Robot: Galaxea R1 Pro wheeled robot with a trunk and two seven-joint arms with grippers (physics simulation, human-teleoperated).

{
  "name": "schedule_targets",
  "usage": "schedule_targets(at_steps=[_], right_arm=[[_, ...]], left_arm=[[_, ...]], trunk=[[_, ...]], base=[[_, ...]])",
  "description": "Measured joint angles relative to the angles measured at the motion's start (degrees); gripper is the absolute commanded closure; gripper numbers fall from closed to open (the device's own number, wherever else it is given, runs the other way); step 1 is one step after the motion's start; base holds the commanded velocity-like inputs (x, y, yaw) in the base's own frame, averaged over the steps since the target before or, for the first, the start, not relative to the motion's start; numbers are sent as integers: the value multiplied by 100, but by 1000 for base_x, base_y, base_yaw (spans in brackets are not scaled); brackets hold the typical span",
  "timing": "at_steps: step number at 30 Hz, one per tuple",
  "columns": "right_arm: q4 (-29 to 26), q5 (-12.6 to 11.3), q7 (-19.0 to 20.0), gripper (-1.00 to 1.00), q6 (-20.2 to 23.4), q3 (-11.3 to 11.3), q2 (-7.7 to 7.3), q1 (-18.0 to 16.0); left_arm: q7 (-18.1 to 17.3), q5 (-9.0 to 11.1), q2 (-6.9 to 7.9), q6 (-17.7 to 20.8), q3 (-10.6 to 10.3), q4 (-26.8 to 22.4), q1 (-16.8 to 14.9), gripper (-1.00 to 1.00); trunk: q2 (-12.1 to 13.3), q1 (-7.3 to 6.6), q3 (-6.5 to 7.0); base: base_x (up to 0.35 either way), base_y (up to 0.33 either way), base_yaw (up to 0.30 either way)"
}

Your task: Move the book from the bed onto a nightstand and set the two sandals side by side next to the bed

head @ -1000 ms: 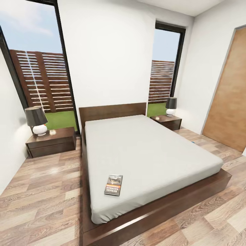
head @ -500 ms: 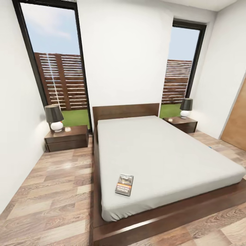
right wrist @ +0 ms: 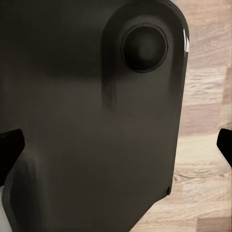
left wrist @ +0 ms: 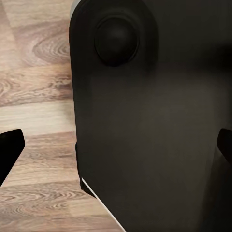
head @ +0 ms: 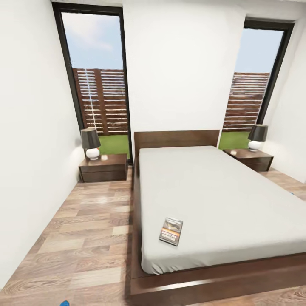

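Note:
The book (head: pixel 171 231) lies flat on the pale grey mattress of the bed (head: pixel 221 191), near its front left corner. The left nightstand (head: pixel 103 168) stands by the left window, the right nightstand (head: pixel 250 159) beyond the bed's far right side; each carries a lamp. A sliver of a blue sandal (head: pixel 64 303) shows on the floor at the head view's lower edge. Another blue speck (head: pixel 293 194), perhaps the other sandal, peeks past the bed's right side. My left gripper (left wrist: pixel 116 147) and right gripper (right wrist: pixel 116 144) hang open over the floor, close to my dark body, with nothing held.
A strip of wood-plank floor (head: pixel 85 238) runs between the bed and the white left wall (head: pixel 29 148) up to the left nightstand. Tall windows flank the headboard (head: pixel 176 138). The bed's dark frame (head: pixel 204 284) juts out low at the front.
The whole head view has shifted right as the camera turned left; the door has left the picture and more of the left wall and a blue sandal tip have come in. Nothing in the room moved.

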Motion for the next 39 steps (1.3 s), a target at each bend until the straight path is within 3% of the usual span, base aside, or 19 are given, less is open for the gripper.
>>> schedule_targets(at_steps=[39], right_arm=[[-18, 11, -9, -100, -6, 20, 4, -2]], left_arm=[[0, 0, 3, -6, 7, 0, 0, -100]], trunk=[[0, 0, -35]], base=[[0, 0, 296]])
